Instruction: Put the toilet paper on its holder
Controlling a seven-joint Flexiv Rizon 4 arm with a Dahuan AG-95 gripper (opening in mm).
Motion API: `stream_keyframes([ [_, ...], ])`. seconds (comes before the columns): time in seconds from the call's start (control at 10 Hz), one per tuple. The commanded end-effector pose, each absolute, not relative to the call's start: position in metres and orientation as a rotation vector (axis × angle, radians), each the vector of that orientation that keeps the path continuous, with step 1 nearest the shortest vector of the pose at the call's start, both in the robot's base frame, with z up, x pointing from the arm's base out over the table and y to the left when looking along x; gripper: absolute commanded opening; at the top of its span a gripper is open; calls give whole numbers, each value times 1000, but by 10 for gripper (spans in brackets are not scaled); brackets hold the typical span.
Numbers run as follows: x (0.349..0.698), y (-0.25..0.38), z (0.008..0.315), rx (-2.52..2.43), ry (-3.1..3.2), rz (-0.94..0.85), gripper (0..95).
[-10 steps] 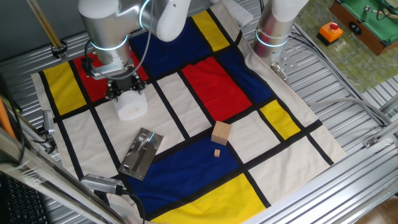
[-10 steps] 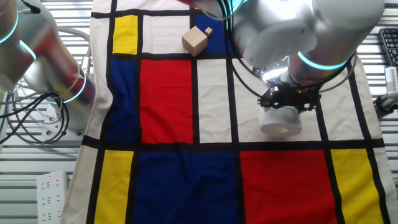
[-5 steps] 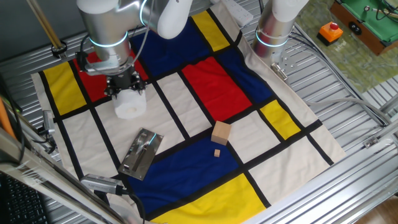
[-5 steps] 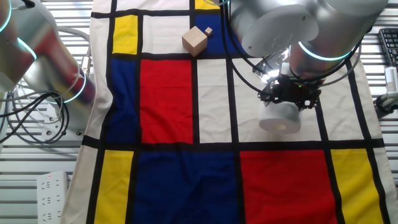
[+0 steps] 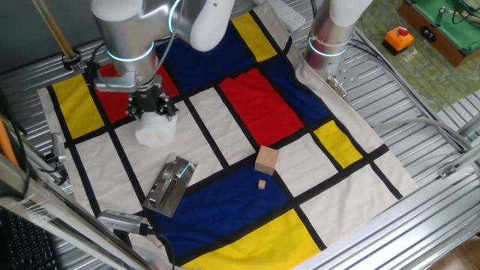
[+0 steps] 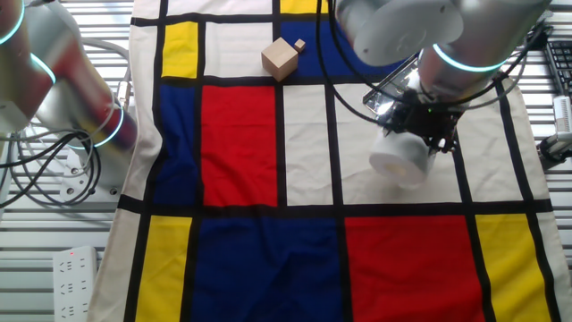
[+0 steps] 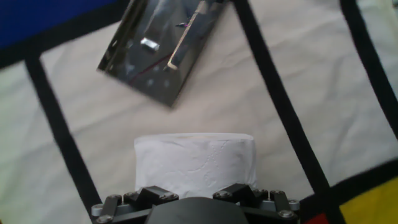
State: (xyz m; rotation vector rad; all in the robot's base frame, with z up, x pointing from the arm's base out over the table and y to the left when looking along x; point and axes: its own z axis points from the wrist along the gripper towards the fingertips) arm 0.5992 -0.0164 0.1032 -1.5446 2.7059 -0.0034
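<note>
So I've got my fingers (image 5: 152, 109) closed on the toilet paper (image 5: 155, 128), pinching it near one end. In the fixed views it sits tilted and looks lifted clear of the tabletop (image 5: 420, 161), though I can't swear there's daylight under it. In the hand view the roll (image 7: 194, 163) pokes out straight ahead of me, and the holder (image 7: 163, 46) lies flat further out and a bit to the left, well apart from the roll.

My take on doing this bit right: keep the squeeze gentle, because the roll is soft and will crush, which would probably narrow the core hole. Carry it low and steady toward the holder (image 5: 171, 184), then line the core up with the bar (image 7: 186, 31) before sliding on. The bar lies flat against the plate, so the approach angle could be tricky.

Surface-wise, the checkered cloth (image 5: 247, 97) is a bit wrinkly and could bunch if I drag anything. A wooden block (image 5: 266, 160) and a small wooden bit (image 5: 262, 184) sit off to the side, out of my path. A second arm's base (image 5: 330, 37) stands at the far edge.
</note>
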Motion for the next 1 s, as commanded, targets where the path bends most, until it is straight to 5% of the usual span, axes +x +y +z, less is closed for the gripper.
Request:
stream_keyframes([
  [0.1, 604, -10, 110, -1432, 2777, -15, 0],
  [1.0, 603, -12, 111, -1396, 2774, 7, 0],
])
